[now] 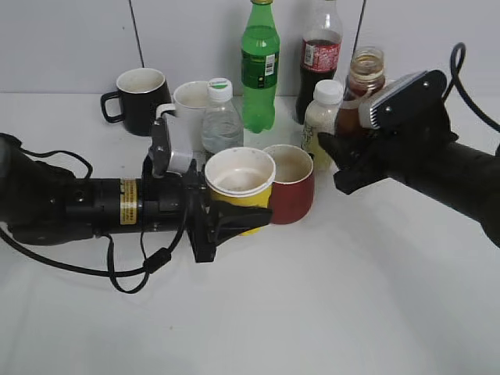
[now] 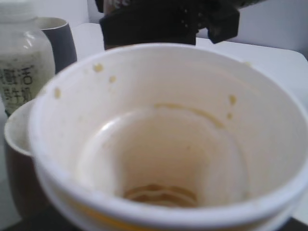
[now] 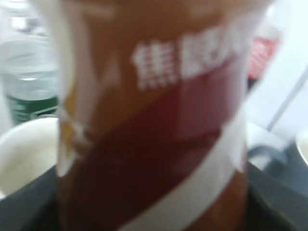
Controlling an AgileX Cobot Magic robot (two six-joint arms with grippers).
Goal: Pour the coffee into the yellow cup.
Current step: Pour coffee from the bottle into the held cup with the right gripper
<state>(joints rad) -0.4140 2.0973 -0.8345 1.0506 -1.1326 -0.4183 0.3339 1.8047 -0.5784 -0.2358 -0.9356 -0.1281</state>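
Left tool is clamped on the yellow cup, gripping it low on the body, cup upright. Left wrist view looks straight into the cup: white inside, brown ring stains on the wall, thin brown residue at the bottom, a few dried specks near the rim.

Right tool is closed round the coffee bottle; bottle upright, cap off, mouth open at the top. Right wrist view is filled by the label, brown and dark red with cream bands, blurred.

Relative to the left tool: red cup touches the yellow cup on its far side, toward the right tool. Coffee bottle sits beyond that, past a small white-capped bottle.

Behind the left tool on the worktop: black mug, white mug, small water bottle, green bottle, cola bottle.
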